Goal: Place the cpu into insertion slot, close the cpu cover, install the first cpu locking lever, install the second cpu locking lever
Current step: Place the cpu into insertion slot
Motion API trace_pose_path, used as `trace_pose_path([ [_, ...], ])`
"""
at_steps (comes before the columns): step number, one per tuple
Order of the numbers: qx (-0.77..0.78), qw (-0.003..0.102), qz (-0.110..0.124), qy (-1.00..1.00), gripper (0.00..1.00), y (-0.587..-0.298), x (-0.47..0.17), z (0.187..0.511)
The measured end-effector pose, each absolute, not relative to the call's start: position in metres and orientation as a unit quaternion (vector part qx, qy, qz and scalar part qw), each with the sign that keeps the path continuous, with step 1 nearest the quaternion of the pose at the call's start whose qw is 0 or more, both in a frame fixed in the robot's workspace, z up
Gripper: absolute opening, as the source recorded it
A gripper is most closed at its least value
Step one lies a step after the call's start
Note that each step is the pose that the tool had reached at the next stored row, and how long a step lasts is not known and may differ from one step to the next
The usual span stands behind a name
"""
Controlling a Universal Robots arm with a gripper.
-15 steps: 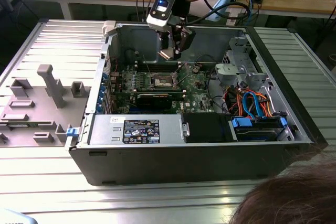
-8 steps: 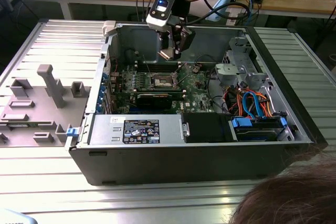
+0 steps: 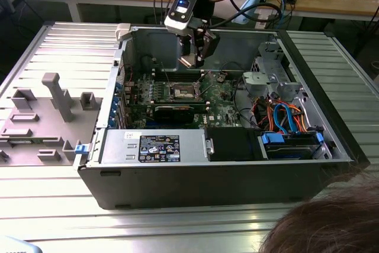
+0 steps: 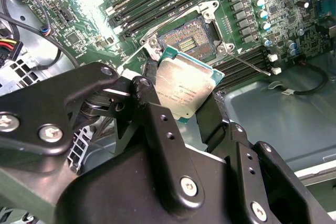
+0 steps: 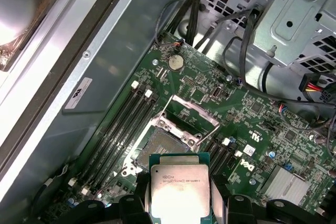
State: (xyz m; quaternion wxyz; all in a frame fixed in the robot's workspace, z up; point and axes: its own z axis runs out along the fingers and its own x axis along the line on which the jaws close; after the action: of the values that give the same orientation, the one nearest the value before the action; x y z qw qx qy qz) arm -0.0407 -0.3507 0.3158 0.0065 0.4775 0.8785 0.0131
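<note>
My gripper [image 3: 193,57] hangs inside the open computer case, above the motherboard. It is shut on the cpu [image 3: 186,61], a flat square chip with a pale metal top, held by its edges between the black fingers in both wrist views [image 4: 184,85] [image 5: 179,187]. The insertion slot [image 5: 160,148] lies bare below the chip, its dark contact field showing [image 4: 186,38] [image 3: 182,92]. The cpu cover [image 5: 191,113] is swung up, open, at the slot's right side in the exterior view. A thin lever rod [image 4: 247,64] sticks out beside the slot. The chip is well clear of the slot.
Long memory slots [image 5: 121,129] flank the socket. A metal drive cage with cables [image 3: 284,117] fills the case toward the exterior view's right, and a power supply [image 3: 160,146] lies along the front. A grey fixture plate [image 3: 41,117] lies outside. A person's hair [image 3: 331,223] shows in the corner.
</note>
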Motion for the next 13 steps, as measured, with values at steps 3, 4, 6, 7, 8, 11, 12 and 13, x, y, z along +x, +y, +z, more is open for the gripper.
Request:
trace_pose_path([
  [3,0.480,0.006,0.013,0.877,0.55,-0.3507,-0.0407,0.3158],
  [4,0.481,0.007,0.013,0.877,0.55,-0.3507,-0.0407,0.3158],
  [6,0.482,0.007,0.013,0.876,0.55,-0.3507,-0.0407,0.3158],
  [7,0.483,0.007,0.013,0.876,0.55,-0.3507,-0.0407,0.3158],
  [8,0.483,0.007,0.013,0.875,0.55,-0.3507,-0.0407,0.3157],
  [11,0.485,0.007,0.013,0.875,0.55,-0.3507,-0.0407,0.3157],
  [12,0.486,0.007,0.013,0.874,0.55,-0.3507,-0.0407,0.3158],
  [13,0.487,0.007,0.013,0.874,0.55,-0.3507,-0.0407,0.3157],
])
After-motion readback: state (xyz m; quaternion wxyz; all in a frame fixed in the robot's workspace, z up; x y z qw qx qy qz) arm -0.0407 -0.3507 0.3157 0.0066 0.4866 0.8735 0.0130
